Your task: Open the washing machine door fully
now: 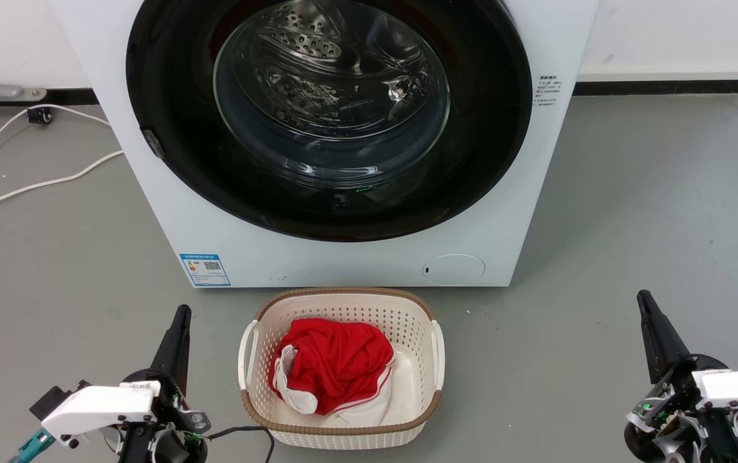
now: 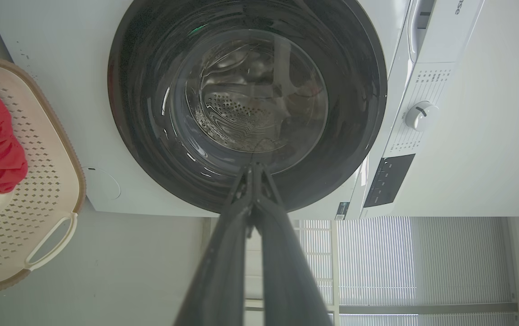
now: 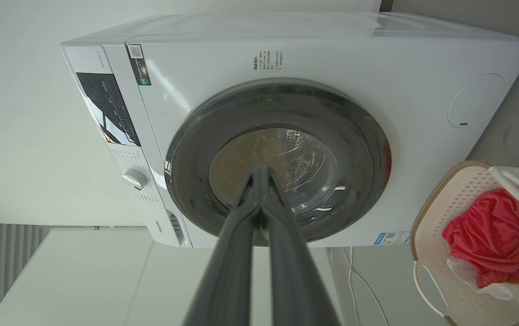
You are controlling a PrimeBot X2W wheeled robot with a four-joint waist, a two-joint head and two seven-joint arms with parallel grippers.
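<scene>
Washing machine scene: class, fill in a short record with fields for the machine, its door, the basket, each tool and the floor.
machine: white front-loading washing machine
door: washing machine door, round, glossy black, closed against the front
basket: cream laundry basket on the floor in front of the machine, not touching it
basket contents: red garment with white trim
left tool: fingers together, empty, apart from the door
right tool: fingers together, empty, apart from the door
floor: white cable lying left of the machine
</scene>
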